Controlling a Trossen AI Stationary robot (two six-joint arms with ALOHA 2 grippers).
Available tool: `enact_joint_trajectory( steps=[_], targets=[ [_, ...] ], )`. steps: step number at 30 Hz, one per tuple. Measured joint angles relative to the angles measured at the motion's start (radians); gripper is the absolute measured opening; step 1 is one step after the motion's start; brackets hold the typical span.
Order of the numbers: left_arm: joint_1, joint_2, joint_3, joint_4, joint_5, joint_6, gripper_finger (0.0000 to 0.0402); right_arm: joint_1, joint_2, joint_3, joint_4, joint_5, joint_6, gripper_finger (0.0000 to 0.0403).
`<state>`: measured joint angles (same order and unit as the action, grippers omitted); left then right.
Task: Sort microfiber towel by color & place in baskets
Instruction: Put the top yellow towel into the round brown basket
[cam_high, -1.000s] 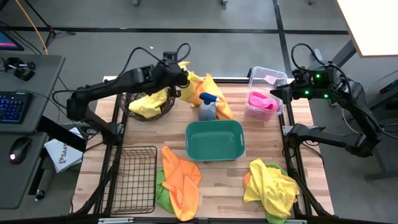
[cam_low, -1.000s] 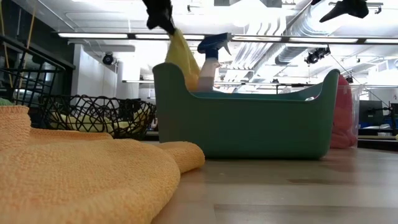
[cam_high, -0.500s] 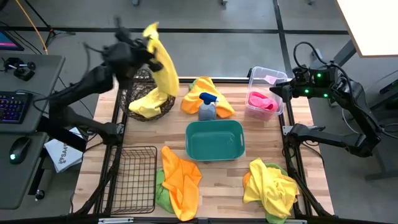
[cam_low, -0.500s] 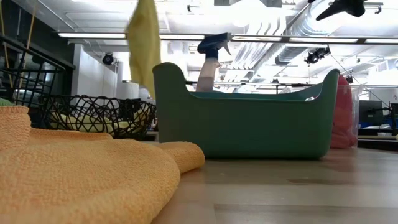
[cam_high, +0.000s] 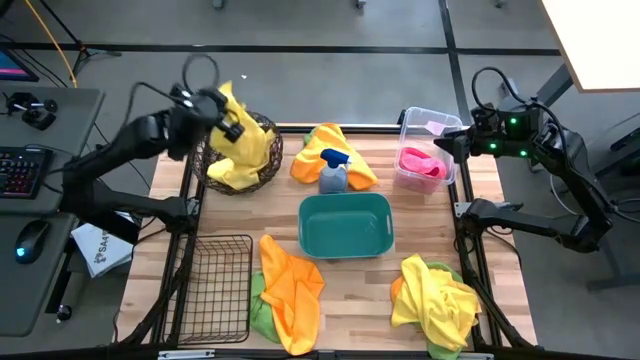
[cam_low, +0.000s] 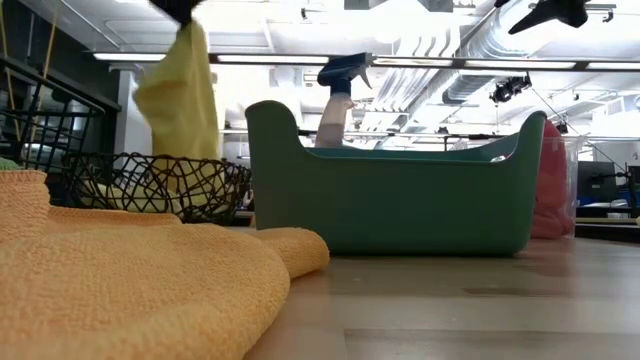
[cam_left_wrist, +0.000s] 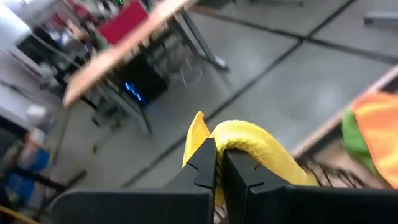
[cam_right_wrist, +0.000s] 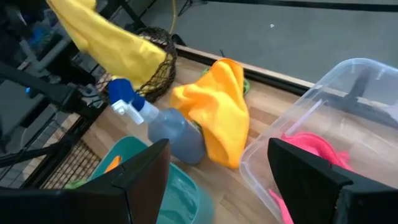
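My left gripper (cam_high: 222, 110) hangs over the round dark wire basket (cam_high: 262, 172) at the table's far left and is shut on a yellow towel (cam_high: 248, 142). Another yellow towel (cam_high: 228, 172) lies in that basket. My right gripper (cam_right_wrist: 221, 180) is open and waits above the clear bin (cam_high: 412, 122), which holds a pink towel (cam_high: 422, 163). The teal tub (cam_high: 345, 222) stands mid-table and the rectangular black wire basket (cam_high: 215, 285) near left. An orange towel (cam_high: 330, 145) lies behind the spray bottle. Orange-on-green (cam_high: 290, 290) and yellow-on-green (cam_high: 435, 295) heaps lie near the front edge. My left gripper pinches a bunched fold of the yellow towel (cam_left_wrist: 239, 144) between its two fingers, which are close together. In the low view the towel (cam_low: 185, 100) hangs limp below the gripper (cam_low: 178, 8), and its lower end reaches the round basket's rim (cam_low: 200, 160).
The blue-grey spray bottle (cam_high: 333, 172) stands upright between the round basket and the clear bin, just behind the teal tub. Bare wood shows between the tub and the front heaps. A desk with a keyboard (cam_high: 20, 170) stands off the table's left side.
My left gripper has carried the yellow towel from beside the spray bottle up and toward the table's far left corner, then down and back over the round basket. The towel swung out lifted clear; it now hangs down to the basket. My right arm has kept still.
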<state>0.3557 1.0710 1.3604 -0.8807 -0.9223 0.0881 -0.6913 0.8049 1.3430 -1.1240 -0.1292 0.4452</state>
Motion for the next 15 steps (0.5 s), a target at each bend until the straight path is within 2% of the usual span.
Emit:
enact_joint_trajectory(
  steps=[6,9,12,15],
  targets=[
    [0.001,-0.029,-0.301,-0.010,0.073,-0.263,0.0000,0.000,0.000,0.000,0.000,0.014,0.025,0.0265],
    [0.022,-0.033,-0.442,-0.008,0.160,-0.374,0.0000,0.000,0.000,0.000,0.000,0.013,0.025,0.0265],
    [0.067,-0.029,-0.546,-0.005,0.248,-0.436,0.0000,0.000,0.000,0.000,0.000,0.020,0.025,0.0265],
    [0.131,-0.028,-0.593,0.019,0.293,-0.440,0.0000,0.000,0.001,0.000,0.000,0.023,0.023,0.0265]
  ],
)
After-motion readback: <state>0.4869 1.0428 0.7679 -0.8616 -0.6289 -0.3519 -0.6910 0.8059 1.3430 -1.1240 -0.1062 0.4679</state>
